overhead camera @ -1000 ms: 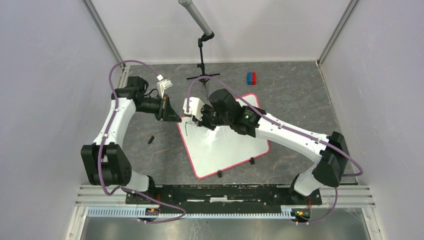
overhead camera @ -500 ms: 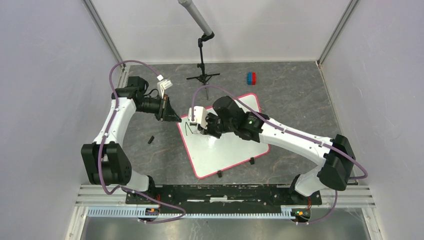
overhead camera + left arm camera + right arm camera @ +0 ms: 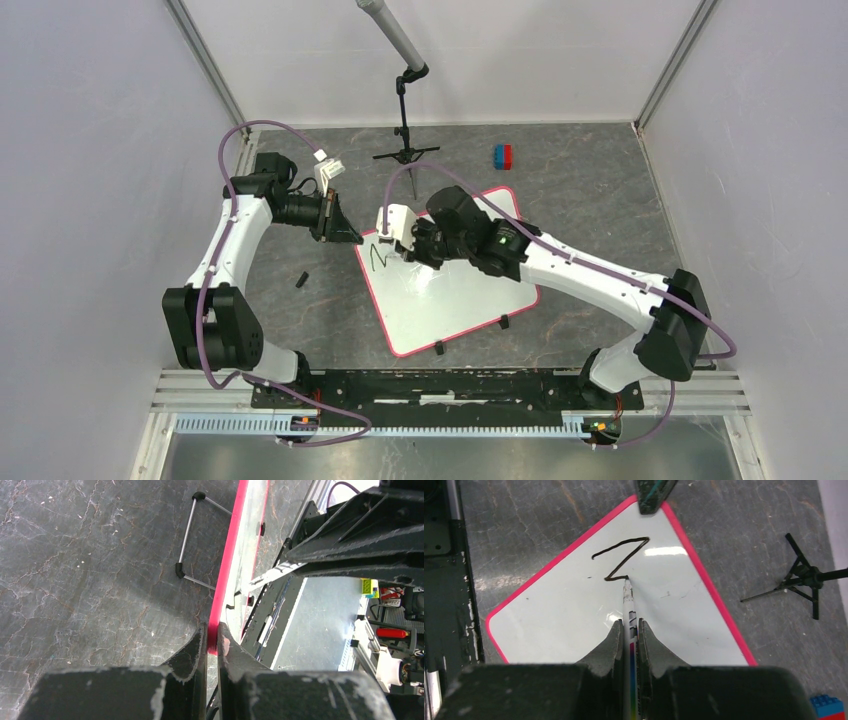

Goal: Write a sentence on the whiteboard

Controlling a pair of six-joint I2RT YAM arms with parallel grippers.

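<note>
Pink-red rim around a flat white whiteboard (image 3: 455,300), propped up at a tilt over the middle of the dark grey marbled table (image 3: 600,190) and turned askew, one corner toward the near edge and the opposite one toward the far edge. Small black clips (image 3: 438,348) on the rim along its near side. At the board's left corner, left gripper (image 3: 212,641) pinched narrow on the rim, the pink edge caught between its two dark fingers (image 3: 192,650). Over the left part of the board, right gripper (image 3: 630,626) clamped tight on a marker (image 3: 628,600), white barrel with coloured bands running out between the jaws and pointing down at the board. Tip touching the white surface, right at the end of a black zigzag stroke (image 3: 627,559): one long line, a diagonal back, a short foot, much like a Z from the right wrist view, and all that shows of the sentence. Stroke close to the left corner, near the left gripper's hold. Off the board: small black tripod stand (image 3: 405,152) near the far edge, grey pole (image 3: 392,32) slanting above it; blue and red block (image 3: 503,156) to its right, well apart from the board; small black piece (image 3: 300,279) on the table, left of the board.
</note>
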